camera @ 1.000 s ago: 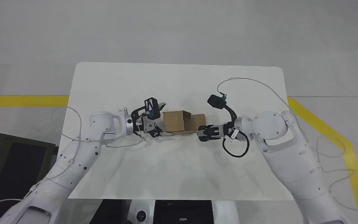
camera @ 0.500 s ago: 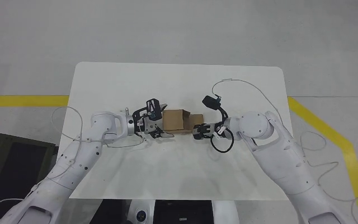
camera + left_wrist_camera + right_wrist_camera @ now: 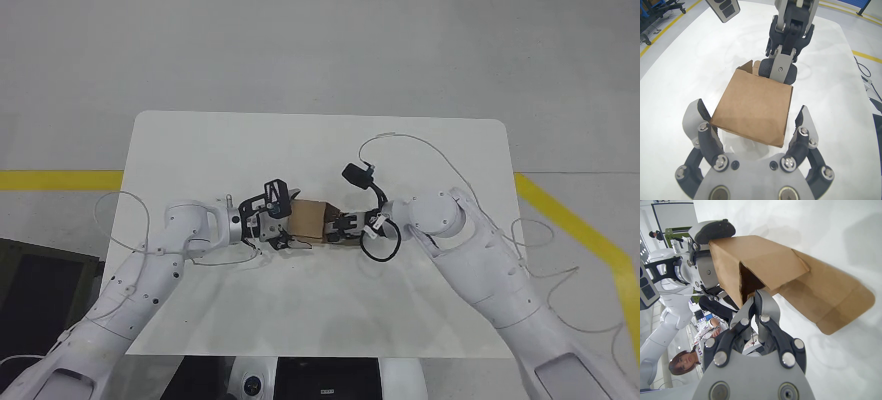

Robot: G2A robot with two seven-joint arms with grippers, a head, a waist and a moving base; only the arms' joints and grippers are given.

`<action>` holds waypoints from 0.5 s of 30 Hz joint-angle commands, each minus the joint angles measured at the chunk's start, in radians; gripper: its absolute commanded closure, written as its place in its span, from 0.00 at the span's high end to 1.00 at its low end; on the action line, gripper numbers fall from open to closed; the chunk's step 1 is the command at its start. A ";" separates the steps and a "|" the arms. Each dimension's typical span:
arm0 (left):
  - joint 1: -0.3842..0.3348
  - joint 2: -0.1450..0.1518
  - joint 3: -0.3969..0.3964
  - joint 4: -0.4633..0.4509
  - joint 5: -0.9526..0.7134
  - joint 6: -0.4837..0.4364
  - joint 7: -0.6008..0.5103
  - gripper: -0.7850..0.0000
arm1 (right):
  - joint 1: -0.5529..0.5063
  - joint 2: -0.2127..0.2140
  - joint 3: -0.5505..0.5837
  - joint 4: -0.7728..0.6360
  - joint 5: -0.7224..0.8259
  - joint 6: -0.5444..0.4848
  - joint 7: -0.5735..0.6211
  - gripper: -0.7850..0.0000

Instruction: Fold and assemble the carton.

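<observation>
Jaws of left gripper (image 3: 751,116) spread wide, straddling the carton's (image 3: 755,98) closed end. One ribbed rubber pad (image 3: 703,111) touches a carton corner, the other sits just off the side wall. Nothing clamped.

Carton lies about mid-table (image 3: 829,79), between both grippers. Brown corrugated board, box-shaped, matte, crisp creases, cut edges a bit ragged.

Carton end away from left gripper is open. It shows a dark mouth (image 3: 748,279) and a short side flap (image 3: 791,275) folded part-way in. Long lid flap (image 3: 829,298) with rounded tuck tab lies flat, sticking out past the carton.

Right gripper (image 3: 753,299) is at that open end, metal fingers (image 3: 762,302) closed to a sliver, tips at the mouth's rim. Can't tell if they nip a board edge or just push.

Handling, my read: light, empty, likely slides on the smooth white table if pushed from one end, so the closed end needs bracing. Board is stiff across panels, bends easily at score lines and dents if squeezed hard. Best hold is flap edges near creases or walls near corners, not panel middles.
</observation>
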 commanded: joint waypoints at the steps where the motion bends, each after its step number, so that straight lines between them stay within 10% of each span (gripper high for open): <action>1: 0.001 -0.001 -0.001 -0.001 0.004 0.001 -0.002 1.00 | 0.020 -0.009 -0.019 0.032 0.020 -0.014 0.000 0.00; 15: 0.009 -0.005 -0.008 -0.001 0.002 0.003 -0.026 1.00 | 0.054 -0.011 -0.010 0.068 0.024 -0.046 0.051 0.00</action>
